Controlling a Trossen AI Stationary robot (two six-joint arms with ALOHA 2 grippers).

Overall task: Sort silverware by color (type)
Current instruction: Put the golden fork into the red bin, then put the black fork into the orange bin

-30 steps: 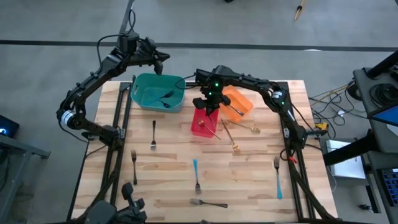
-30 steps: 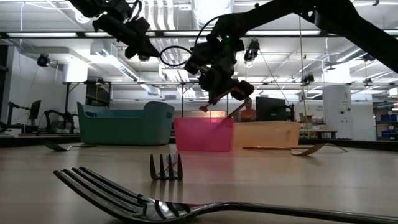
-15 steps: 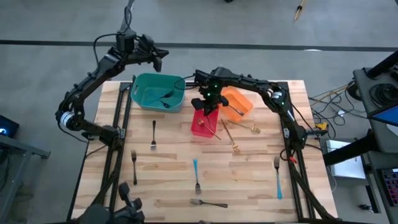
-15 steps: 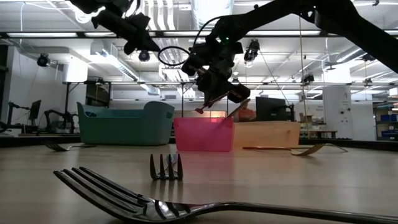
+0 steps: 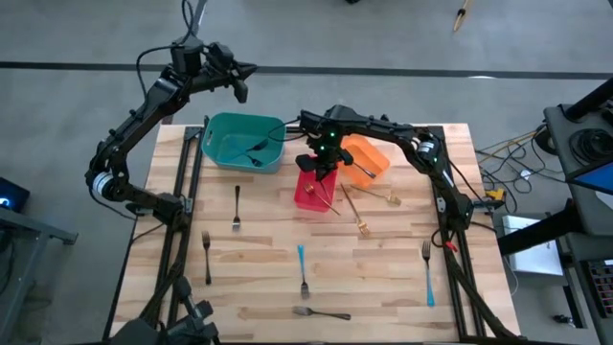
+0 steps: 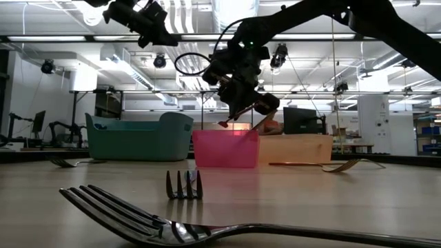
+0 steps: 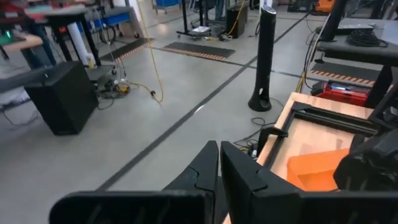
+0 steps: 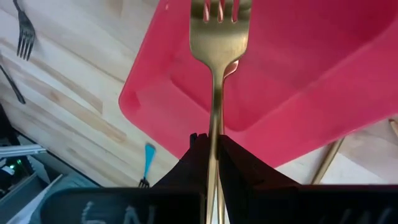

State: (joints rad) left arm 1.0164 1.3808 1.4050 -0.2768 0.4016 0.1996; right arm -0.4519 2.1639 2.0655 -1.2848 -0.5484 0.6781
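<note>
**Gold fork held over the red bin, ready to drop**

While the right gripper (image 8: 211, 146) stays clamped on the handle of a gold fork (image 8: 216, 37), the tines hang right above the open mouth of the red bin (image 5: 311, 192), which sits near the middle of the bench toward its far edge, between the teal bin (image 5: 242, 140) and the orange bin (image 5: 367, 157). To do this step well, I judge the arm should keep the fork centred over the bin's floor, not its near wall, tip the tines a little downward, and open only once the whole length can fall inside; a fork released across the rim could bounce out onto the bench.

Other silverware waits on the bench: two gold forks (image 5: 359, 217) just beside the red bin, dark forks (image 5: 237, 209) toward the left edge, a blue-handled fork (image 5: 302, 268) near the front edge, another (image 5: 427, 274) by the right edge.

Compared with a second ago, the right gripper has barely shifted over the bin. The left gripper (image 5: 239, 84), shut and empty, has risen a little, beyond the far left corner of the bench.
</note>
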